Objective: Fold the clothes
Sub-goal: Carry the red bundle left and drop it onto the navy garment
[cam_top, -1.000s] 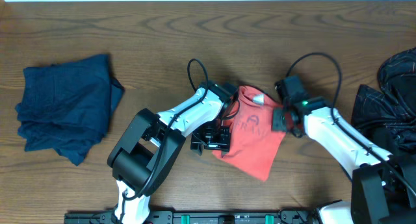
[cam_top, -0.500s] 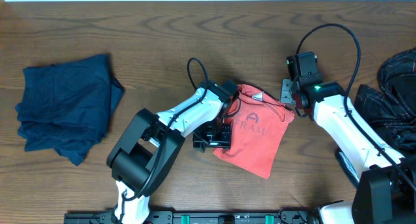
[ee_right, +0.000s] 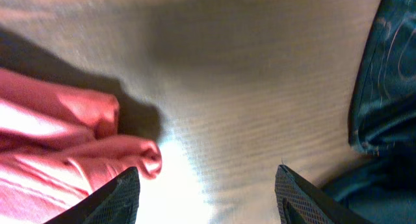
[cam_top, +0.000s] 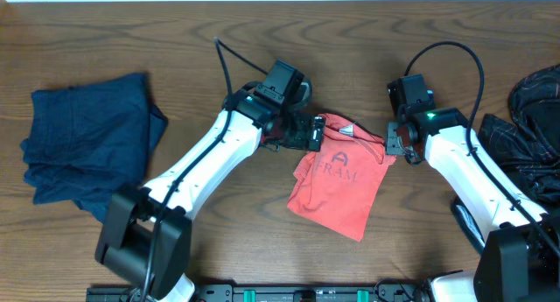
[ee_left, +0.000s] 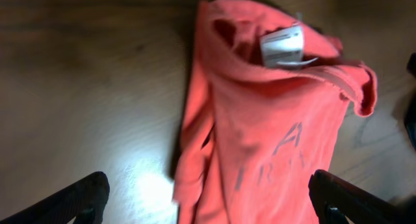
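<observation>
Overhead: the coral-red T-shirt (cam_top: 343, 186) lies folded into a rough rectangle just right of the frame's centre, on the wooden table (cam_top: 219, 39). Its collar end points to the upper part of the frame and its chest lettering (cam_top: 339, 167) faces up. The left gripper (cam_top: 308, 133) sits at the shirt's upper left corner, and the right gripper (cam_top: 396, 146) sits at its upper right corner. From this height it is hard to tell whether either one touches the cloth. A navy blue garment (cam_top: 87, 144) lies folded at the left side of the frame, well apart from the shirt. Black garments (cam_top: 534, 118) are heaped at the right edge.

Left wrist: the T-shirt fills the middle and right of the frame, with its white label (ee_left: 283, 45) showing inside the collar near the top. The two dark fingertips (ee_left: 78, 199) stand in the lower corners, spread wide. The shirt lies below and between them, and neither one pinches it.

Right wrist: the two fingertips (ee_right: 122, 197) stand at the bottom of the frame, spread well apart, with bare wood between them and nothing in their grasp. A bunched edge of the red shirt lies at the left, just beside the left-hand fingertip. Dark cloth covers the right edge of the frame.
</observation>
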{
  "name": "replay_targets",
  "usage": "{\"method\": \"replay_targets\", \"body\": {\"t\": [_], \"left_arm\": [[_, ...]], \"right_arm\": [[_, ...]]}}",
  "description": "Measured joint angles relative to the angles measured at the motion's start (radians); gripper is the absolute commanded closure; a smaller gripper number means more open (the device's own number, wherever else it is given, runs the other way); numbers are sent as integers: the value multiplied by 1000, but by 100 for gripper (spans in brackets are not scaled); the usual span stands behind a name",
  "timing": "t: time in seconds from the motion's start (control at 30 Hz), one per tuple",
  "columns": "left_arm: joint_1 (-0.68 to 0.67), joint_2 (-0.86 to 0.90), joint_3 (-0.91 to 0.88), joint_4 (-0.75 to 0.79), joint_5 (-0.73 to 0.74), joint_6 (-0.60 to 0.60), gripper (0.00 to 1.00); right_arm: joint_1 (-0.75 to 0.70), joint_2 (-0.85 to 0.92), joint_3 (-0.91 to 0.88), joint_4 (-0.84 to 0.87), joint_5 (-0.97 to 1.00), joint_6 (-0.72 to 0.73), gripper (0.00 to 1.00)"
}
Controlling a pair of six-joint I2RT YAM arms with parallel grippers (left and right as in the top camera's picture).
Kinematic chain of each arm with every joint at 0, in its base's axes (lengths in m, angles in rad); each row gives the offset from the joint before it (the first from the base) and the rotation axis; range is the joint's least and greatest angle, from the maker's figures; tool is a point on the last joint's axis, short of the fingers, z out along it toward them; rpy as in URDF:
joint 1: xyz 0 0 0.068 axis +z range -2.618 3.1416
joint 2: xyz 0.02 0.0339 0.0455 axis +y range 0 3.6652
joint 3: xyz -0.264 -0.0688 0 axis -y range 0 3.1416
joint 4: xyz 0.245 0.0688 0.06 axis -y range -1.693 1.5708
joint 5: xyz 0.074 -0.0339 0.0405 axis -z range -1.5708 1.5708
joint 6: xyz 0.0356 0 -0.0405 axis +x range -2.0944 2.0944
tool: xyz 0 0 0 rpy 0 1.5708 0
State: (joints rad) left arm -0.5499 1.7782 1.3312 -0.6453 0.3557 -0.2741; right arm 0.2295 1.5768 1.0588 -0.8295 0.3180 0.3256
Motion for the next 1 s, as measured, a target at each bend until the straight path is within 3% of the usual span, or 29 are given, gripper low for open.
{"method": "replay_targets", "body": {"t": [0.43,0.47,0.57,0.63,0.67,0.7,0.73,1.0], "left_arm": [[-11,262,2,222,211,76,1],[-16,263,2,229,219,77,5],[-48,277,3,238,248,80,40],[-68,288,3,241,254,98,43],[-78,292,3,245,257,103,50],[-88,295,3,249,264,104,65],[-96,296,3,251,267,110,91],[-37,259,1,246,292,126,94]], "right_arm": [[0,-92,1,-62,-15,30,29],[0,-105,1,-65,-16,30,29],[0,-138,1,-73,-16,30,30],[0,-150,1,-80,-16,30,30],[0,-155,1,-85,-16,31,30],[0,-159,1,-88,-17,32,30],[0,-163,1,-91,-17,34,30],[0,-179,1,-114,-20,38,30]]}}
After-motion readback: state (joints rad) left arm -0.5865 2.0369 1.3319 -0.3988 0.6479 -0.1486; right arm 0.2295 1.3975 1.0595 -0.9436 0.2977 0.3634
